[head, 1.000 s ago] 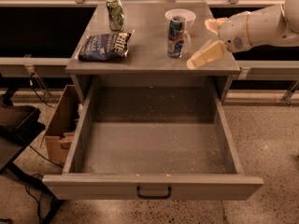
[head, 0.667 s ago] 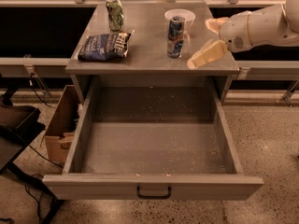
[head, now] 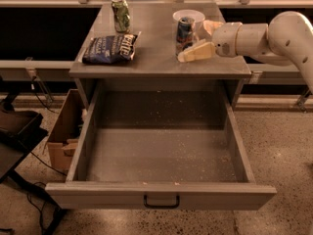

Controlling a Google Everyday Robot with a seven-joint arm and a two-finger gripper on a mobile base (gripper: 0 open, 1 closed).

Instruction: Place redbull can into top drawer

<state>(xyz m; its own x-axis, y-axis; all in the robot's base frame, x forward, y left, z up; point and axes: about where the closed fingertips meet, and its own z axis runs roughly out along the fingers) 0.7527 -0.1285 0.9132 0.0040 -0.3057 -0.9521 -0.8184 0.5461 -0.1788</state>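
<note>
Set for the grasp by table's [head: 151,65] right edge with gripper [head: 193,42] spread wide just beside redbull can [head: 185,33]; next likely needs closing round it, then lowering into drawer [head: 161,194].

Two cans [head: 121,14] [head: 185,32], one bag [head: 110,48], one end effector [head: 195,40]

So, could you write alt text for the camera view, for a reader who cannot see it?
A robot's open gripper, coming from the right, is at the redbull can on a grey cabinet top, above the pulled-out top drawer. A green-and-white can and a dark chip bag sit further left.
</note>
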